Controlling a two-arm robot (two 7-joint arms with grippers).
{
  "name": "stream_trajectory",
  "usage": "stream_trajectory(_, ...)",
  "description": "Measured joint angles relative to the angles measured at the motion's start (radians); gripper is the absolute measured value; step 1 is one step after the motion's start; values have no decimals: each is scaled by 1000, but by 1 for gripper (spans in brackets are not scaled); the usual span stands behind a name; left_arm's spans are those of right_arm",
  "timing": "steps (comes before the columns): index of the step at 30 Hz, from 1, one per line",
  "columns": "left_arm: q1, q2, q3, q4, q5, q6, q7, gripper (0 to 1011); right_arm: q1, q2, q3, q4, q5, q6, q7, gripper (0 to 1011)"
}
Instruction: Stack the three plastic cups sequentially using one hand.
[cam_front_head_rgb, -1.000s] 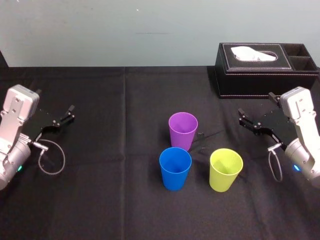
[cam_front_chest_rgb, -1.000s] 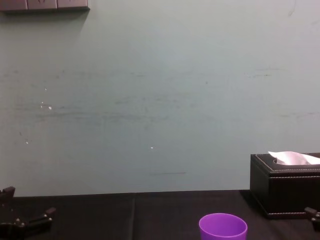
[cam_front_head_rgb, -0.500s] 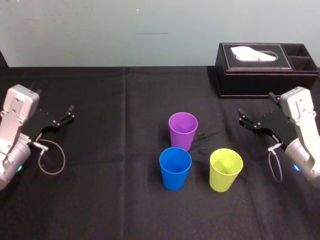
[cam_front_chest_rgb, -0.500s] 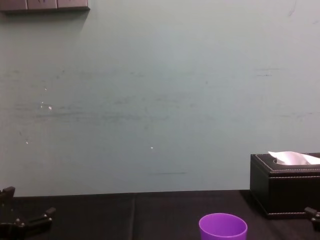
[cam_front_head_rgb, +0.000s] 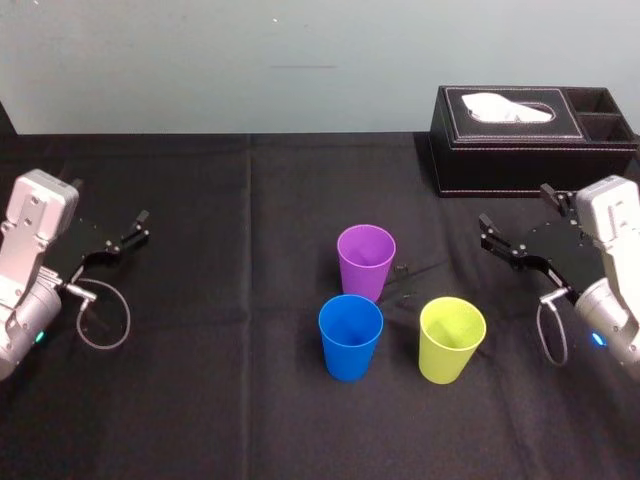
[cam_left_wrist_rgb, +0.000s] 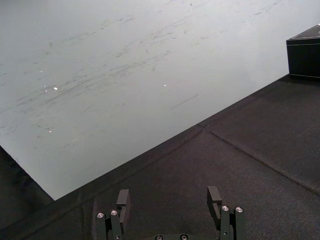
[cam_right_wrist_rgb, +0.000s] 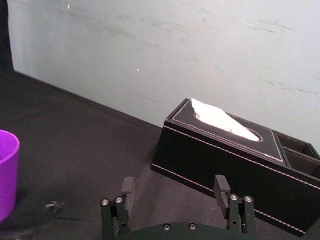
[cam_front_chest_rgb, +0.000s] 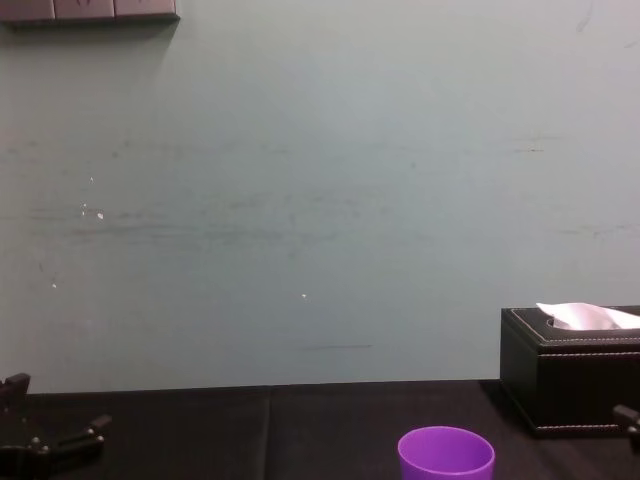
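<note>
Nearest me on the black cloth (cam_front_head_rgb: 200, 400) stand the blue cup (cam_front_head_rgb: 350, 335) and, to its right and a little apart, the yellow-green cup (cam_front_head_rgb: 452, 338), both upright and mouth-up. Just behind the blue one is the purple cup (cam_front_head_rgb: 366, 260), also upright. From the head view the blue rim overlaps the purple base, so I cannot say whether those two touch.

Nothing is nested yet, so I read this as the very start of the first pick.

The right gripper (cam_right_wrist_rgb: 174, 187) waits low over the cloth to the right of the cups with its fingers spread apart and nothing between them. The left gripper (cam_left_wrist_rgb: 169, 192) sits parked well off on the left, fingers likewise apart and empty.

Since one arm must do it all, I would use the right and take the yellow-green cup first, as it is the closest and has free space around it. I would come in from its open right side and pinch one wall near the rim. The squeeze should be light — thin plastic will buckle — and the lift straight until it clears the other rims.

Farther back stands the black tissue box (cam_front_head_rgb: 520, 135), against the pale wall (cam_front_chest_rgb: 300, 200).
</note>
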Motion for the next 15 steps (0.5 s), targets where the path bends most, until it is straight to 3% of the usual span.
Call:
stream_trajectory(6,0,0,0,0,0,0,0,1011,-73,21,57,-51,64,-56,39,1003)
stream_trajectory(15,0,0,0,0,0,0,0,1011,-196,75,141,-159,156,-83,103,1003)
